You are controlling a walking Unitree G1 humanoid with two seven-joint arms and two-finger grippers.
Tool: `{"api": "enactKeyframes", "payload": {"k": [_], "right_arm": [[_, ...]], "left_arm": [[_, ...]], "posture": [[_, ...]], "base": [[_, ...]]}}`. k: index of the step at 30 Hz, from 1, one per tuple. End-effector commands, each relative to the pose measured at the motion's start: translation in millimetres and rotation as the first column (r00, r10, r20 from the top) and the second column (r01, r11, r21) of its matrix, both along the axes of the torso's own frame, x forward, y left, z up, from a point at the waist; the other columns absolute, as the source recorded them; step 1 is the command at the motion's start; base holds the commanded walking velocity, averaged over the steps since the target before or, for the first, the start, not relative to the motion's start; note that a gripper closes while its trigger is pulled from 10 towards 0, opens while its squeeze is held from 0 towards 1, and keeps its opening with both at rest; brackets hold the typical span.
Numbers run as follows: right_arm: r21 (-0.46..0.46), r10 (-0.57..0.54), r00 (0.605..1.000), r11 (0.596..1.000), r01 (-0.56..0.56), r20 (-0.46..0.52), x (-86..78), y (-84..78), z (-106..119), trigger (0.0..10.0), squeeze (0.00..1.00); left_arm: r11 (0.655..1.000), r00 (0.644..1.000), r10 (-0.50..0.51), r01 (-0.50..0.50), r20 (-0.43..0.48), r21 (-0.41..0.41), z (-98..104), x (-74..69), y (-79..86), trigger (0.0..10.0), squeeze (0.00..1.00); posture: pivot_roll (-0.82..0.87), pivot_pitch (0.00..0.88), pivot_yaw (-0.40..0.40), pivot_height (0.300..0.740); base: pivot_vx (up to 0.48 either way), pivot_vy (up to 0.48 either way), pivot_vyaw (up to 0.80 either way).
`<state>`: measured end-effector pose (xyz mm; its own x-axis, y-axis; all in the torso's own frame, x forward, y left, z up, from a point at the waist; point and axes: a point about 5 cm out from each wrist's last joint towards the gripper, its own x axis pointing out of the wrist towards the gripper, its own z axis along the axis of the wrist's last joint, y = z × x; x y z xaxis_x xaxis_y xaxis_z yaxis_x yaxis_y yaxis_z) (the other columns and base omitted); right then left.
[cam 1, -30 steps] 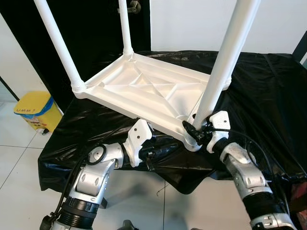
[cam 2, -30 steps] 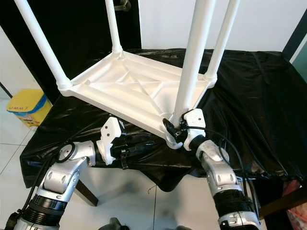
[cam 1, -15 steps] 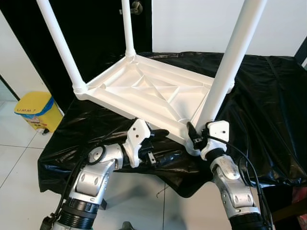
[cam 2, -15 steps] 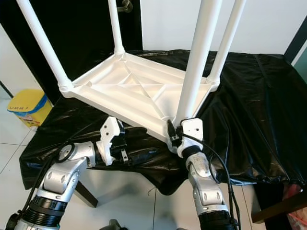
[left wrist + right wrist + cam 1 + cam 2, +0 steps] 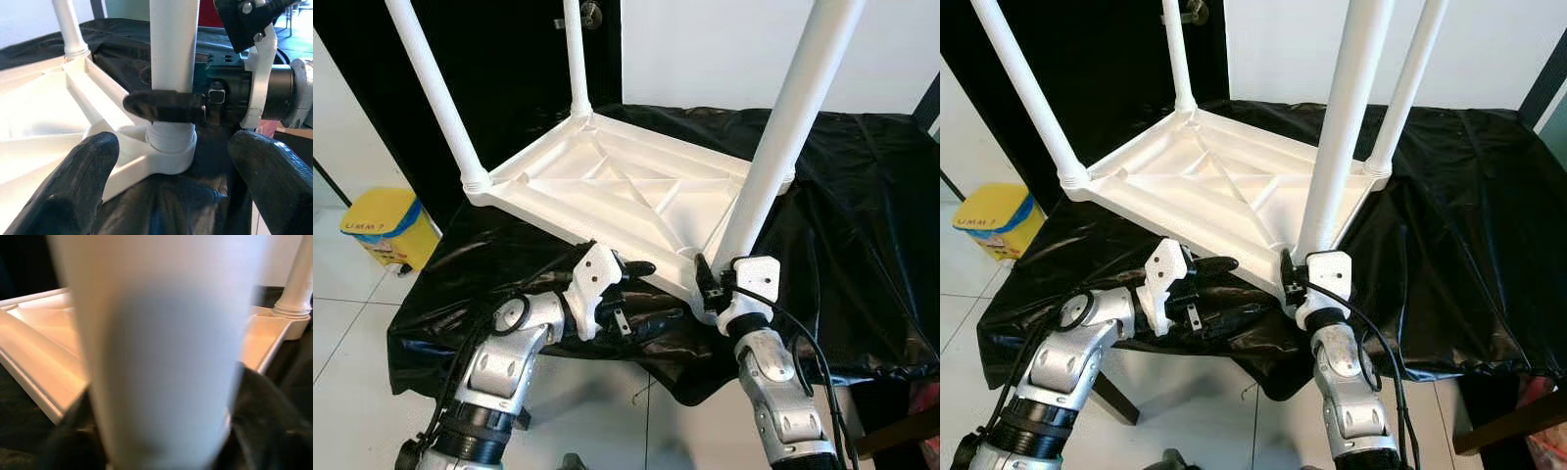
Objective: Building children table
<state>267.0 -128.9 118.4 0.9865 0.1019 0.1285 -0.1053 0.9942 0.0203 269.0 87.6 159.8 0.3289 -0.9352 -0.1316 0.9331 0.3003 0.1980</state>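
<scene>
Left eye view: left gripper (image 5: pixel 625 294) reaches forward, fingers spread, just under the near edge of the upturned white table (image 5: pixel 617 186) on the black-draped surface (image 5: pixel 862 196). Right gripper (image 5: pixel 710 284) pinches the near leg (image 5: pixel 773 157) at its base. Left wrist view shows a black finger (image 5: pixel 164 105) across that leg; right wrist view, blurred leg with the tabletop and another leg behind it.

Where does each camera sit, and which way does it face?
Head views: look forward and down at the upturned white table on black sheeting; both arms show.
Left wrist view: looks along the left gripper at the near leg and right gripper.
Right wrist view: pressed close against that leg.
Shared: the near leg.
</scene>
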Motion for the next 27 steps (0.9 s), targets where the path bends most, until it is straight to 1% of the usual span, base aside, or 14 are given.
{"api": "enactKeyframes", "payload": {"k": [1,4,5,6,11,16,17,19,21,22,23,24,25,27], "right_arm": [[0.008,0.013,1.000,1.000,-0.013,0.005,-0.9,-7.6,1,10.0,1.00],[-0.009,0.146,0.989,0.989,-0.146,0.034,2.5,-17.4,10,10.0,1.00],[-0.013,0.182,0.983,0.983,-0.182,0.037,4.6,-21.6,12,10.0,0.61],[-0.029,0.231,0.972,0.973,-0.230,0.038,6.5,-25.8,15,10.0,0.00],[-0.058,0.320,0.947,0.946,-0.318,0.025,10.4,-32.8,20,10.0,0.00],[-0.165,0.526,0.844,0.828,-0.536,-0.103,25.0,-40.6,18,10.0,0.00],[-0.165,0.526,0.844,0.828,-0.536,-0.103,25.0,-40.6,18,10.0,0.00],[-0.186,0.569,0.812,0.790,-0.584,-0.133,30.9,-40.7,17,10.0,0.00],[-0.186,0.569,0.812,0.790,-0.584,-0.133,30.9,-40.7,17,10.0,0.00],[-0.191,0.586,0.796,0.773,-0.605,-0.150,36.0,-39.7,15,10.0,0.00],[-0.191,0.586,0.796,0.773,-0.605,-0.150,36.0,-39.7,15,10.0,0.00],[-0.197,0.604,0.778,0.753,-0.628,-0.171,39.8,-38.1,12,6.0,0.00],[-0.188,0.621,0.760,0.737,-0.649,-0.191,43.1,-36.6,9,0.9,0.00],[-0.181,0.630,0.750,0.729,-0.660,-0.201,44.6,-35.8,7,0.9,0.00]], "left_arm": [[0.988,0.987,0.154,-0.153,0.047,-0.017,3,9.1,3.7,10.0,0.00],[0.987,0.986,0.160,-0.159,0.048,-0.031,5,8.9,3.3,10.0,0.00],[0.986,0.985,0.162,-0.161,0.050,-0.034,6,8.8,3.3,10.0,0.00],[0.986,0.985,0.165,-0.163,0.049,-0.036,6,8.2,3.6,10.0,0.00],[0.986,0.985,0.166,-0.164,0.050,-0.036,6,7.1,4.9,10.0,0.00],[0.989,0.990,0.141,-0.140,0.016,-0.036,5,4.7,8.7,10.0,0.00],[0.989,0.990,0.141,-0.140,0.016,-0.036,5,4.7,8.7,10.0,0.00],[0.989,0.989,0.146,-0.145,0.023,-0.033,7,6.7,9.9,10.0,0.00],[0.989,0.989,0.146,-0.145,0.023,-0.033,7,6.7,9.9,10.0,0.00],[0.988,0.988,0.150,-0.149,0.028,-0.034,8,8.4,10.4,10.0,0.00],[0.988,0.988,0.150,-0.149,0.028,-0.034,8,8.4,10.4,10.0,0.00],[0.988,0.988,0.152,-0.151,0.029,-0.037,9,9.6,10.5,10.0,0.00],[0.988,0.988,0.153,-0.151,0.034,-0.038,10,10.2,10.5,10.0,0.00],[0.988,0.988,0.152,-0.151,0.037,-0.039,11,10.4,10.4,10.0,0.00]], "posture": [[-0.12,0.000,0.005,0.740],[-0.12,0.000,-0.002,0.740],[-0.12,0.000,-0.002,0.740],[-0.11,0.000,-0.004,0.740],[-0.11,0.000,-0.001,0.740],[-0.11,0.000,-0.005,0.740],[-0.11,0.000,-0.005,0.740],[-0.10,0.000,-0.008,0.740],[-0.10,0.000,-0.008,0.740],[-0.10,0.000,-0.010,0.740],[-0.10,0.000,-0.010,0.740],[-0.09,0.000,-0.013,0.740],[-0.09,0.000,-0.015,0.740],[-0.09,0.000,-0.015,0.740]], "base": [[0.000,0.000,0.00],[0.000,0.000,0.00],[0.000,0.000,0.00],[0.000,0.000,0.00],[0.000,0.000,0.00],[0.000,0.000,0.00],[0.000,0.000,0.00],[0.000,0.000,0.00],[0.000,0.000,0.00],[0.000,0.000,0.00],[0.000,0.000,0.00],[0.000,0.000,0.00],[0.000,0.000,0.00],[0.000,0.000,0.00]]}}
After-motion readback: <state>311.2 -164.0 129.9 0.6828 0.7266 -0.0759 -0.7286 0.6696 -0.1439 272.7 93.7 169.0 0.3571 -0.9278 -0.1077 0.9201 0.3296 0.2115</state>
